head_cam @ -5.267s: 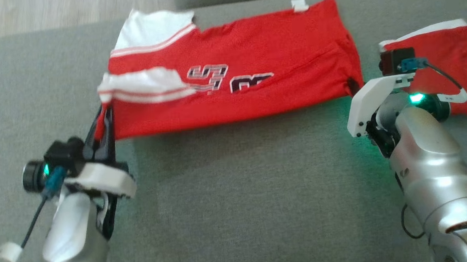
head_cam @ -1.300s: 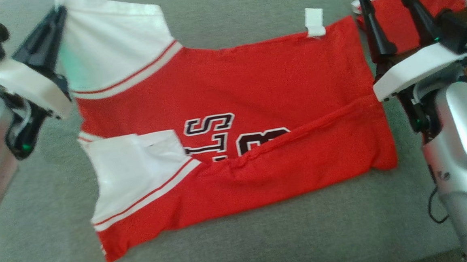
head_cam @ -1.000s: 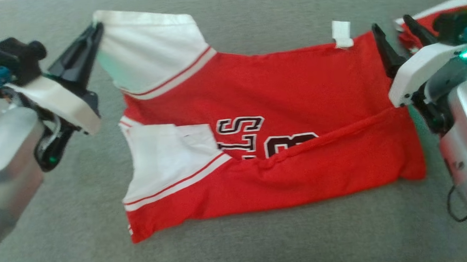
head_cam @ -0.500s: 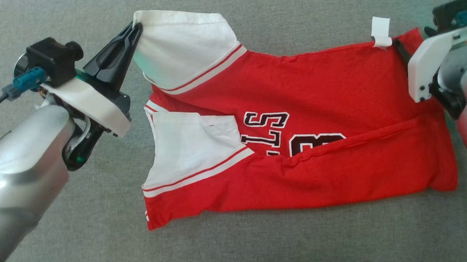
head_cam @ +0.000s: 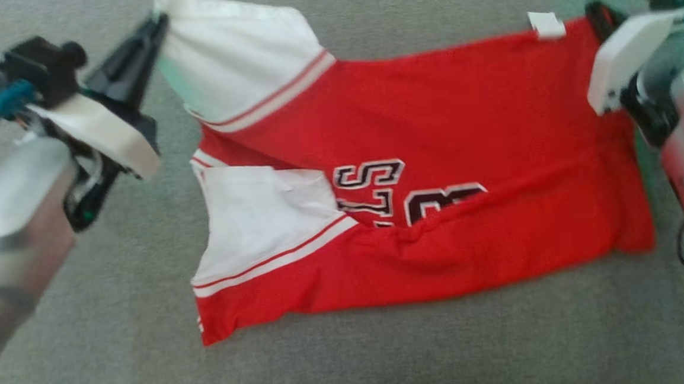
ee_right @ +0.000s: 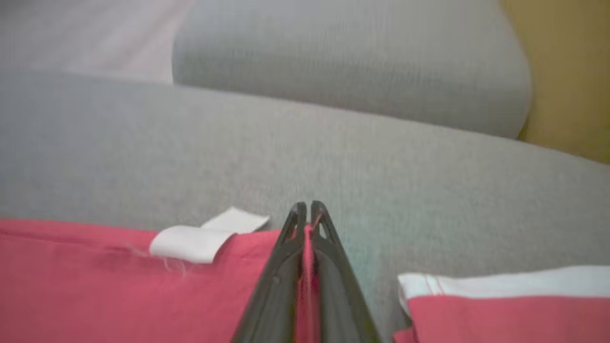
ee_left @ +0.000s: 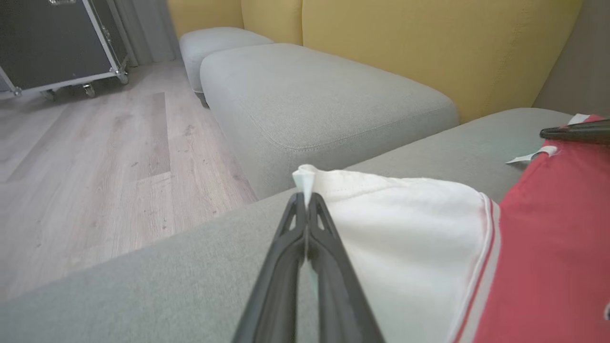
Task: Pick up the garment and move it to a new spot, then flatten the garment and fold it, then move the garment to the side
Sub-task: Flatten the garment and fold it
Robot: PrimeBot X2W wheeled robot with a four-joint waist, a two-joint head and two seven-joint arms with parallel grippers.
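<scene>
Red jersey [head_cam: 432, 121] lies flat across the middle of the grey sofa [head_cam: 387, 355]. My left fingers [head_cam: 129, 62] pinch its white sleeve [head_cam: 238, 50] at the far-left corner, and my right fingers [ee_right: 281, 271] pinch the far-right red corner. I'd raise both evenly, keeping that edge taut, then fold it toward the near edge.

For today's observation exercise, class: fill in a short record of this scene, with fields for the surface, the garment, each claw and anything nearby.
Surface: grey cushion
Garment: red jersey, spread out, lower part creased over its lettering
Left side: left claw shut on the corner of the upper white sleeve
Right side: right claw shut on the jersey's red edge, beside the white tag
Nearby: second red-and-white garment, apart from the jersey
</scene>
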